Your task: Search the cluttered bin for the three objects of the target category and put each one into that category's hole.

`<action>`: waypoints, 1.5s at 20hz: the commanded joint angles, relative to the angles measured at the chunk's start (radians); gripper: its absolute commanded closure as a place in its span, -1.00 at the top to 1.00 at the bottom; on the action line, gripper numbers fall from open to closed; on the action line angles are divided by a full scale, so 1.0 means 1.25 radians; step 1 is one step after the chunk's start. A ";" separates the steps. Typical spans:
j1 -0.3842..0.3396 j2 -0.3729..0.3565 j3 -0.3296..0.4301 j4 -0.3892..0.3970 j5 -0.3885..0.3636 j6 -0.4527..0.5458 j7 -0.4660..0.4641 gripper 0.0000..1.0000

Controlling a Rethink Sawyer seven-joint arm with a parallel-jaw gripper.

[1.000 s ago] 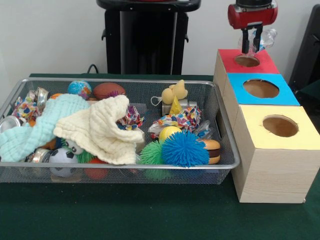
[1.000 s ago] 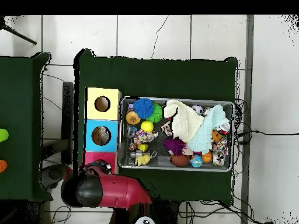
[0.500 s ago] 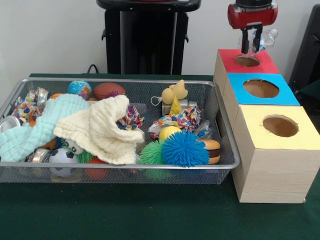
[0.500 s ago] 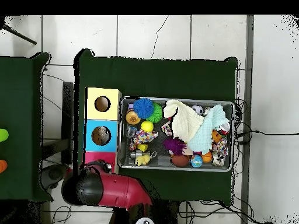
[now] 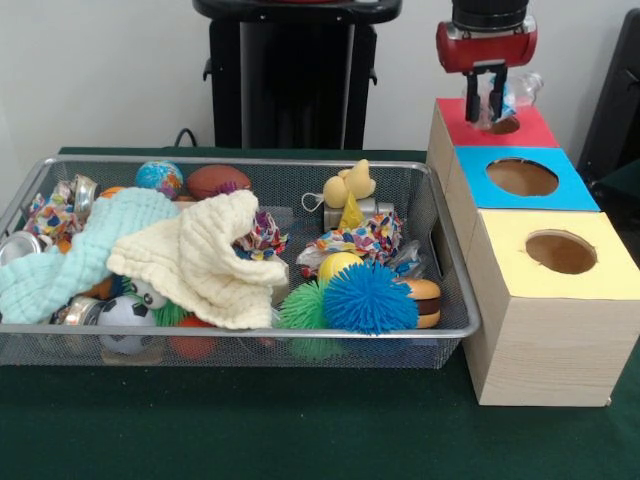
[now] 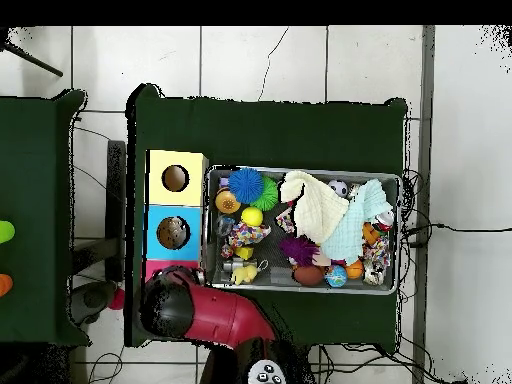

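Observation:
My gripper (image 5: 485,108) hangs over the red top (image 5: 452,116) of the far wooden box. It is shut on a wrinkly see-through bottle (image 5: 508,92) with a bit of blue on it, held just above the round hole (image 5: 510,127), which the bottle partly hides. The wire-mesh bin (image 5: 240,160) lies to the left, full of toys and cloths; it also shows in the overhead view (image 6: 300,171). No other bottle shows clearly among the clutter. In the overhead view the red arm (image 6: 205,312) covers the gripper and most of the red box (image 6: 157,265).
A blue-topped box (image 5: 575,190) and a yellow-topped box (image 5: 600,275) stand in a row in front of the red one. In the bin are a cream cloth (image 5: 205,255), a mint cloth (image 5: 70,255), spiky balls (image 5: 368,297) and metal cans (image 5: 22,245). The black pedestal (image 5: 295,75) stands behind.
The gripper has moved a little left and toward the bin with the bottle in it. In the overhead view the arm has shifted slightly, still over the red box.

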 commanded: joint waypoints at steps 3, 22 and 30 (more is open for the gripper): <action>0.035 0.044 -0.031 -0.180 0.052 0.072 0.219 -1.00; 0.094 0.102 -0.093 -0.261 0.063 0.118 0.235 -1.00; 0.032 0.128 -0.030 -0.188 0.023 0.014 0.176 -1.00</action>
